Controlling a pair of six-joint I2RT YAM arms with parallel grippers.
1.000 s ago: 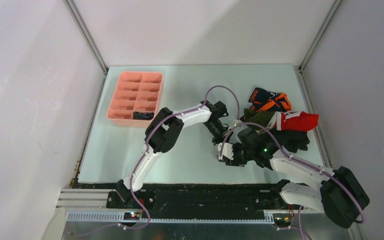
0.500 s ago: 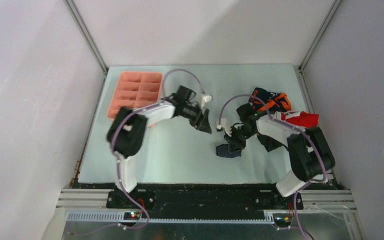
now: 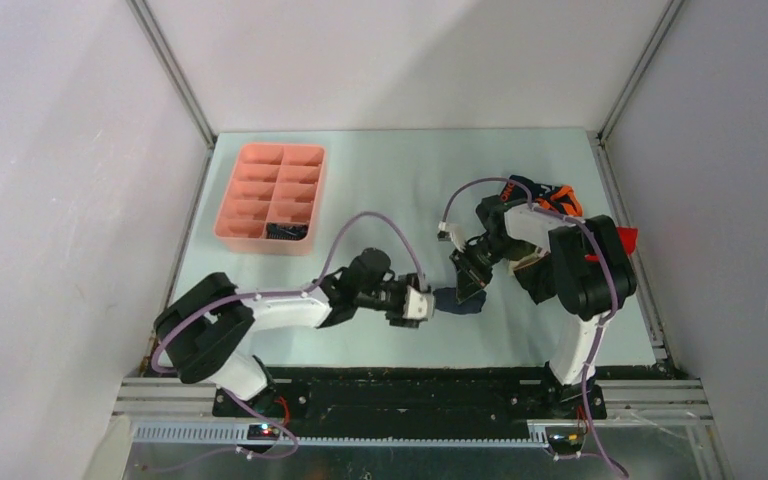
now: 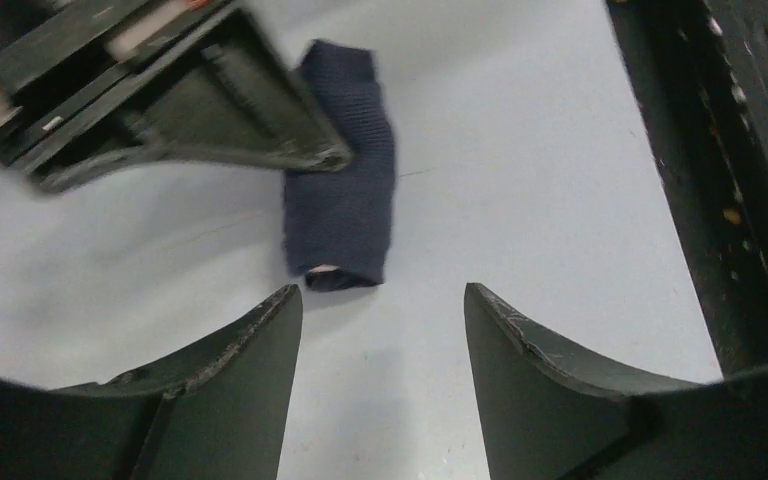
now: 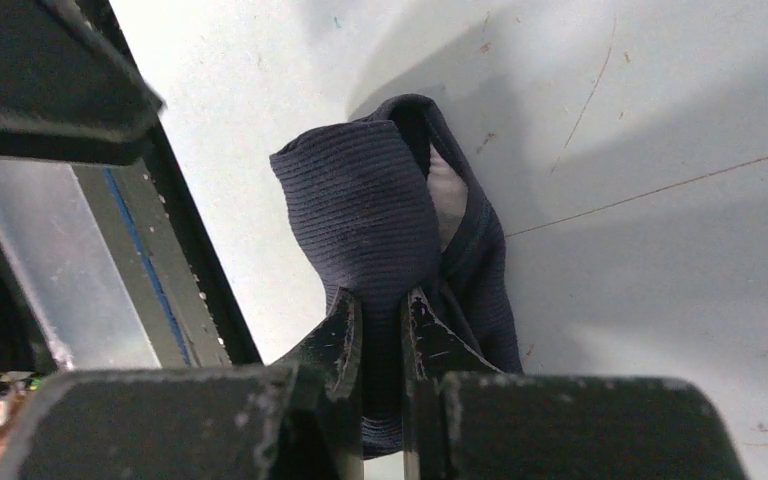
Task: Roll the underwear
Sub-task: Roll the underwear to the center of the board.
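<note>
A navy underwear [image 3: 452,304] lies rolled on the pale table, in front of the centre. My right gripper [image 3: 467,284] comes down on it from behind. In the right wrist view the right gripper [image 5: 380,302] is shut on a fold of the navy roll [image 5: 370,200], with a beige strip showing inside. My left gripper [image 3: 428,301] hovers just left of the roll. In the left wrist view the left gripper [image 4: 382,300] stands open, and the navy roll [image 4: 342,200] lies just ahead of its tips, untouched. More underwear [image 3: 548,200] is piled at the right.
A pink compartmented tray [image 3: 260,170] stands at the back left, with a dark roll [image 3: 286,231] in a near compartment. A red piece [image 3: 624,238] lies by the right wall. The black front edge [image 4: 730,200] of the table runs close in front of the roll.
My left arm turned and its gripper opened beside the navy roll. My right gripper closed on the roll.
</note>
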